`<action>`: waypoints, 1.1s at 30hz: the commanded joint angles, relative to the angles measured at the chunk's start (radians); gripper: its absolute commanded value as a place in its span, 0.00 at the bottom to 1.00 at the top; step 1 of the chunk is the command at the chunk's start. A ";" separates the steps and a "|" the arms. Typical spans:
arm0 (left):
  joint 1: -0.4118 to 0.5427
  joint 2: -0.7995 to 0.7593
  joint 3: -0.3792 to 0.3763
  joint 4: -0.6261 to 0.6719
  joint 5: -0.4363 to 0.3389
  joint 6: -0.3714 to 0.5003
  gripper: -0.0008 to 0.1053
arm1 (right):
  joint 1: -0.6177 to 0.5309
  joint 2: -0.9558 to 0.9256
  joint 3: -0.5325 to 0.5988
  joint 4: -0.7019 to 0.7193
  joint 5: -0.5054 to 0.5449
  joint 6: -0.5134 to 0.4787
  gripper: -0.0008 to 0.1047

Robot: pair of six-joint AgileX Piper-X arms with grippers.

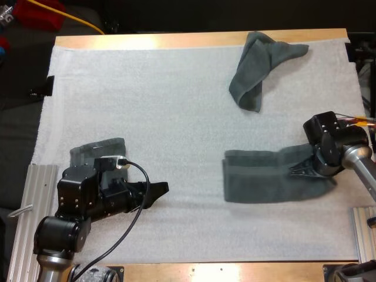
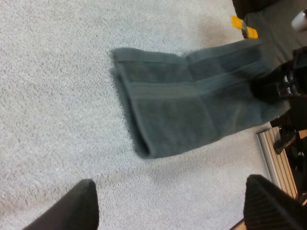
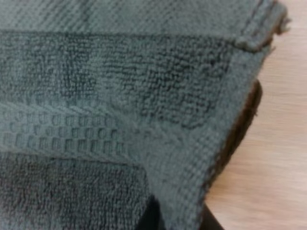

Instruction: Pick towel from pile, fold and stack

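While right fingers (image 1: 301, 170) pinch the half-folded towel (image 1: 258, 179), left fingers (image 2: 79, 208) stand apart; crumpled towel (image 1: 255, 64) and folded towel (image 1: 97, 150) make three.

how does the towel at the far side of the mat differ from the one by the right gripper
The far towel is bunched and creased; the near towel lies mostly flat as a long rectangle. The far towel lies free of both arms; the near towel has the right gripper shut on its end nearest that arm. Both are dark grey-green and lie on the white mat.
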 commanded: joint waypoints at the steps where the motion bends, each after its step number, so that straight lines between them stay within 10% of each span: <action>1: 0.001 -0.005 -0.007 -0.009 0.008 -0.004 0.59 | 0.000 -0.013 -0.015 0.028 0.055 -0.016 0.01; 17: 0.001 -0.005 -0.007 -0.006 0.008 -0.004 0.59 | 0.180 -0.016 -0.034 -0.029 -0.393 0.199 0.01; 33: 0.001 -0.005 -0.007 -0.002 0.013 -0.004 0.59 | 0.303 0.147 -0.034 -0.280 -0.560 0.491 0.01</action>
